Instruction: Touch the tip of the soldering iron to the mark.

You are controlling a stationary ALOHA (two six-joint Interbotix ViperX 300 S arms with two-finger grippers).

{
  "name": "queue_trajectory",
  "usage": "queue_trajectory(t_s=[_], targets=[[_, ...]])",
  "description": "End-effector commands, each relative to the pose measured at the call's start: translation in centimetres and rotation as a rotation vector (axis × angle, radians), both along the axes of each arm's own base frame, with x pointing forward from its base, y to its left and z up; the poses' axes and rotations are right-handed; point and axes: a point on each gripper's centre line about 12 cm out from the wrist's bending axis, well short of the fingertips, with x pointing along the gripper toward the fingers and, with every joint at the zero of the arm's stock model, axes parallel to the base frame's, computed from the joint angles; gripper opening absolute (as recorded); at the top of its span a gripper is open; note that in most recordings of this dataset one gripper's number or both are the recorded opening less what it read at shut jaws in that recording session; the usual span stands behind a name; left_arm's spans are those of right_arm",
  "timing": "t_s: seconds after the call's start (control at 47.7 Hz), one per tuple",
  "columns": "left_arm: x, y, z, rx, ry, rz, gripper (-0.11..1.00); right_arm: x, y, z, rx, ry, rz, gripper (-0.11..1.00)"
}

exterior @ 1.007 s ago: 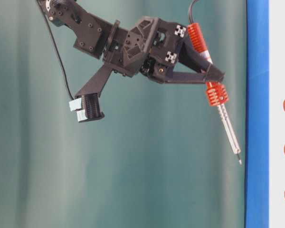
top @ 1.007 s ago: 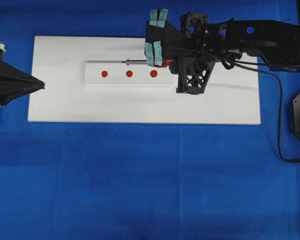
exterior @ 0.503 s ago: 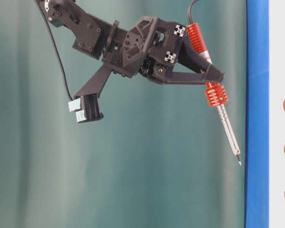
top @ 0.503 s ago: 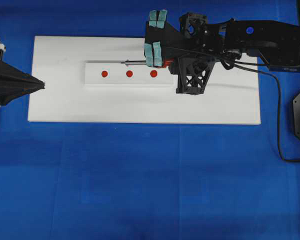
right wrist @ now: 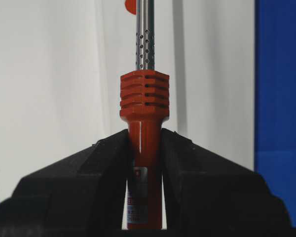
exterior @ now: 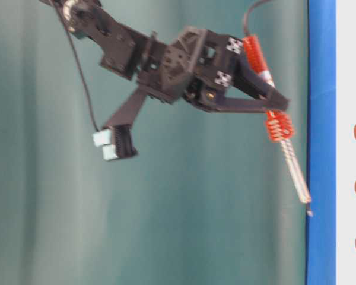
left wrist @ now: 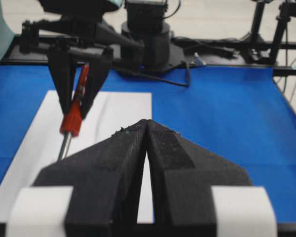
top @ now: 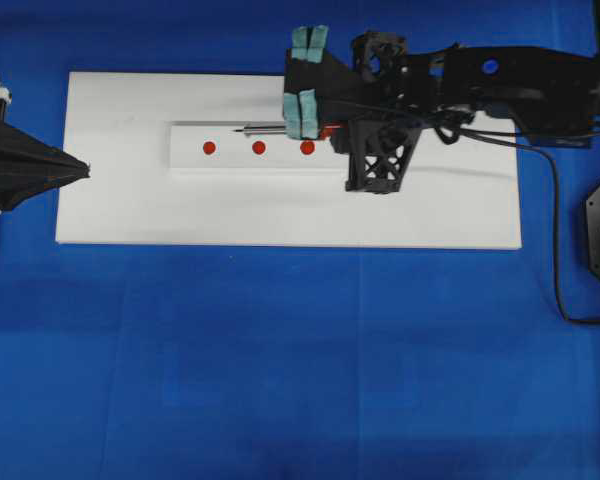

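**A:** Soldering iron (right wrist: 144, 148): where is it, and what holds it?

**B:** It is clamped in the right gripper (right wrist: 144, 163), whose 2 black jaws press on the red-orange handle just below the ribbed collar. Gripping that far back leaves the whole silver shaft free to reach ahead. The black cord runs off from the rear of the tool.

**A:** Which way does it point?

**B:** In the overhead view it lies along the far edge of the white block (top: 255, 165), tip toward the left. In the table-level view it is tilted, tip lowest, so the point can meet the surface before anything else does. That view is blurred around the tip.

**A:** And the mark?

**B:** The mark (top: 259, 147) looks like the leftmost of 3 red dots in a row on the block. Seen from overhead, the tip sits close to it, slightly right and toward the far edge. I cannot tell whether the tip is touching the block; in the table-level view it appears near the blue cloth edge (exterior: 320, 119).

**A:** So the task is unfinished?

**B:** I judge so. The tip seems to need a small shift toward the dot and then a gentle lowering.

**A:** What about the other arm?

**B:** The left gripper (left wrist: 147, 126) has its jaws together, holding nothing. It rests at the left end of the white board (top: 130, 215), well apart from the block, which keeps it out of the way.
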Motion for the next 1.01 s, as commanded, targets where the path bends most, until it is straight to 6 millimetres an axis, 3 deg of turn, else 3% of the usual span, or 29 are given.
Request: queue_trajectory(t_s=[0.0, 0.378, 0.986], targets=[[0.1, 0.1, 0.4, 0.0, -0.015, 0.003, 0.02, 1.0, -0.2, 1.1, -0.007, -0.048, 0.003, 0.06], [0.1, 0.1, 0.4, 0.0, -0.015, 0.003, 0.02, 3.6, -0.5, -1.7, -0.001, -0.023, 0.009, 0.06], [0.1, 0.0, 0.3, 0.0, -0.009, 0.002, 0.02, 4.1, -0.3, -2.8, 0.002, -0.008, 0.014, 0.06]])
